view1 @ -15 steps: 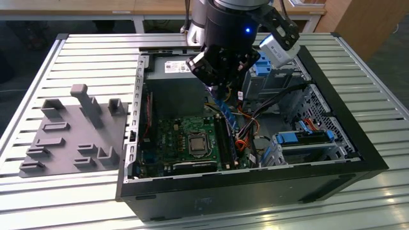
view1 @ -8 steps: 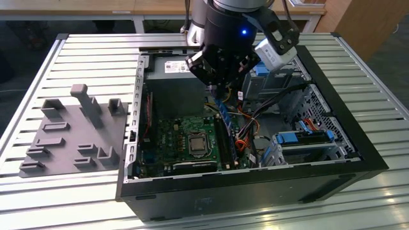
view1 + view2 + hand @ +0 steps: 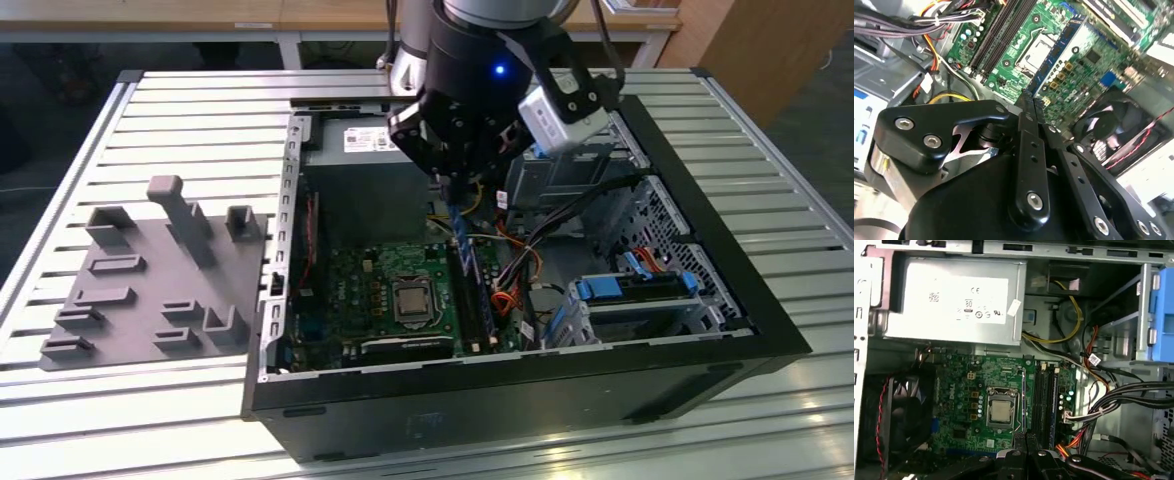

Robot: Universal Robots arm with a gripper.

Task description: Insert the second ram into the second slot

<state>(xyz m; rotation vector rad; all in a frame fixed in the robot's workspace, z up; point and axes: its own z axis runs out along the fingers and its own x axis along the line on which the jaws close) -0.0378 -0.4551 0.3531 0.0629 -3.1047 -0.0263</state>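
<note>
- The end effector [image 3: 451, 185] is shown clamped on the second ram [image 3: 458, 228], which is held on edge.
- The ram's lower edge is seen over the memory slots [image 3: 475, 295], with cables [image 3: 1134, 392] close beside them.

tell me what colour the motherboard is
The motherboard is green, clearest in the first wrist view.

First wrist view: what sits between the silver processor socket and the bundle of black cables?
The long dark memory slots, running side by side on the green motherboard, in the first wrist view.
</note>
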